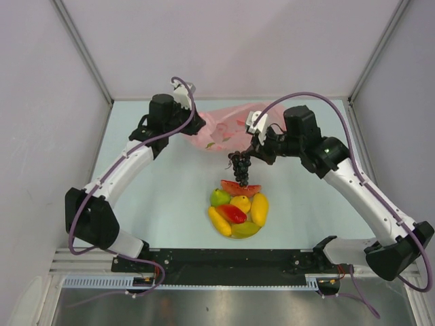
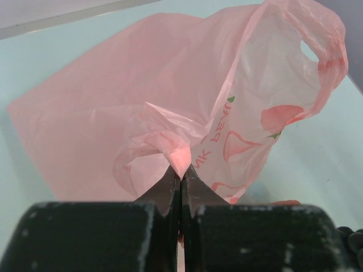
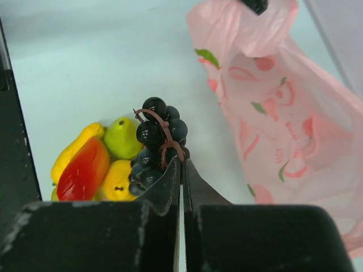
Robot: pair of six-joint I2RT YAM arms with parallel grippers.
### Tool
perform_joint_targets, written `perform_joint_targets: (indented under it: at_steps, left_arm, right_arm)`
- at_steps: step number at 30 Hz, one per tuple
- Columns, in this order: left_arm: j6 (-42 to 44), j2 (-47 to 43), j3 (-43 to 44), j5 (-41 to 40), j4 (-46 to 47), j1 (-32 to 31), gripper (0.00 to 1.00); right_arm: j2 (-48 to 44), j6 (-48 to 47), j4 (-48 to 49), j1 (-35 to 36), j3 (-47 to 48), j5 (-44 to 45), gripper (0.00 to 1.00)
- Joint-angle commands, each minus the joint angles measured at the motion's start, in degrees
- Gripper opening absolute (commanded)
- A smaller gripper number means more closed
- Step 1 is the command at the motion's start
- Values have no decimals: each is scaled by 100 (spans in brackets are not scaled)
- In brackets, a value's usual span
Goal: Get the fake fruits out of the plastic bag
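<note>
The right gripper [image 3: 181,170] is holding the dark grape bunch [image 3: 156,150], with its fingers pressed together on one edge of it. The bunch is hanging in the air between the pink plastic bag [image 1: 221,129] and the pile of fruits, near the watermelon slice [image 1: 239,188]. The hold is looking small to me, so the bunch may slip out. If it drops from this height, it may knock the green pear [image 1: 219,197] off the pile. The left gripper [image 2: 181,175] is clamping a raised fold of the bag. The grapes are glossy and almost black, and a thin brown stem is looping over them.
</note>
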Motion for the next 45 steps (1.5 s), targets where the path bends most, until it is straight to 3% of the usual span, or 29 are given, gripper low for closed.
perform_joint_targets:
  at_steps: [1,18,29,45]
  left_arm:
    - [-121,-211,-139,21,151,-4,0]
    - [-42,-466,-473,29,204,-162,0]
    - [-86,-483,-526,82,257,-215,1]
    - [-147,-360,-500,196,239,-338,1]
  right_arm:
    - [-49,4,-121,89,-139,-49,0]
    - [443,-365,213,809,-490,162,0]
    - [259,-629,221,933,-1131,425,1]
    - [-154,-1930,-16,1196,-1528,373,5]
